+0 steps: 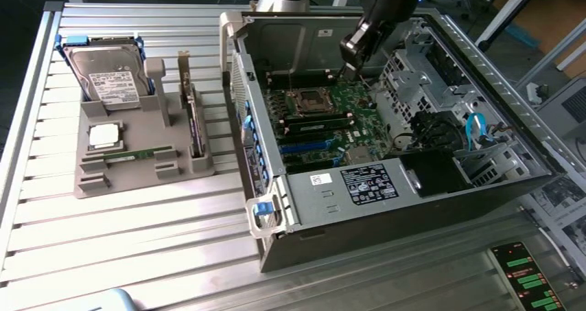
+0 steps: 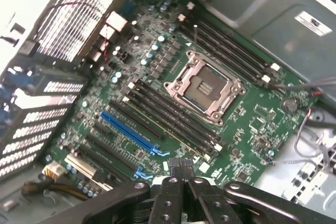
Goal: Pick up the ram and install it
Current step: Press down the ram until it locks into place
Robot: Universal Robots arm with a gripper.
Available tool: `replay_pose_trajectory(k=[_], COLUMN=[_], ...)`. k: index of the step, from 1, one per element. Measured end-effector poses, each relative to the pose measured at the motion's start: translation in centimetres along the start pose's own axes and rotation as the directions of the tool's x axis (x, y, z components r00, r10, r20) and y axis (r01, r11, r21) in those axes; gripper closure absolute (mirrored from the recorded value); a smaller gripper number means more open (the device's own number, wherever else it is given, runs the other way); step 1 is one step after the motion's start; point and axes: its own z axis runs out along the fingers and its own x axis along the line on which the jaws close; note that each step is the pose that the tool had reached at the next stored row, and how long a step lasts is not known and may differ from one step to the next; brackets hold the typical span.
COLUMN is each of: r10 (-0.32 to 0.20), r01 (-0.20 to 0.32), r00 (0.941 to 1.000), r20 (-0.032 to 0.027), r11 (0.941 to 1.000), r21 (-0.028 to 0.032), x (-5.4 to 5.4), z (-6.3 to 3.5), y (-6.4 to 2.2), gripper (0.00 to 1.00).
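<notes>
1. From the exterior view I see the arm reaching down into the open computer case (image 1: pixel 274 215), with the gripper (image 1: pixel 352 69) hanging over the far part of the motherboard (image 1: pixel 325 129).
2. The wrist view gives me what that angle hides: the gripper (image 2: pixel 181 169) has its two fingers pressed together, closed, with nothing between them that I can make out.
3. The ram (image 1: pixel 128 154) lies in the grey holder tray (image 1: pixel 137 180) on the slatted table (image 1: pixel 110 235), well apart from the case on the exterior view's left. It sits low in a slot at the tray's near part; it is small there, so I read it as the green stick with some caution.
4. On that same tray I see a hard drive (image 1: pixel 106 77) standing at the far end, a square silver processor chip (image 1: pixel 103 135) in the middle, and an upright expansion card (image 1: pixel 191 112) along the tray's right edge.
5. The wrist view shows the board close up: an empty processor socket (image 2: pixel 203 87) with a metal frame, black memory slots (image 2: pixel 168 114) running along both of its sides, and a blue slot (image 2: pixel 128 129) beside them.
6. In the exterior view one slot near the socket (image 1: pixel 307 104) seems to carry a stick already (image 1: pixel 316 127).
</notes>
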Motion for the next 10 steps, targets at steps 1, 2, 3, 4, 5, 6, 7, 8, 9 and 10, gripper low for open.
replay_pose_trajectory(k=[1, 2, 3, 4, 5, 6, 7, 8, 9, 10], r10=[0.016, 0.032, 0.048, 0.071, 0.089, 0.107, 0.125, 0.141, 0.156, 0.172], r01=[-0.016, -0.032, -0.048, -0.071, -0.089, -0.107, -0.125, -0.141, -0.156, -0.172], r00=[0.9999, 0.9995, 0.9988, 0.9974, 0.9961, 0.9943, 0.9922, 0.9901, 0.9877, 0.9851], r20=[0.0000, 0.0001, 0.0002, 0.0003, 0.0003, 0.0003, 0.0004, 0.0004, 0.0004, 0.0004], r11=[0.9999, 0.9995, 0.9988, 0.9974, 0.9961, 0.9943, 0.9922, 0.9901, 0.9877, 0.9851], r21=[-0.0003, -0.0007, -0.0011, -0.0016, -0.0020, -0.0025, -0.0028, -0.0032, -0.0036, -0.0040], x=[0.00, 0.00, 0.00, 0.00, 0.00, 0.00, 0.00, 0.00, 0.00, 0.00], z=[0.00, 0.00, 0.00, 0.00, 0.00, 0.00, 0.00, 0.00, 0.00, 0.00], y=[0.00, 0.00, 0.00, 0.00, 0.00, 0.00, 0.00, 0.00, 0.00, 0.00], gripper=[0.90, 0.90, 0.90, 0.90, 0.90, 0.90, 0.90, 0.90, 0.90, 0.90])
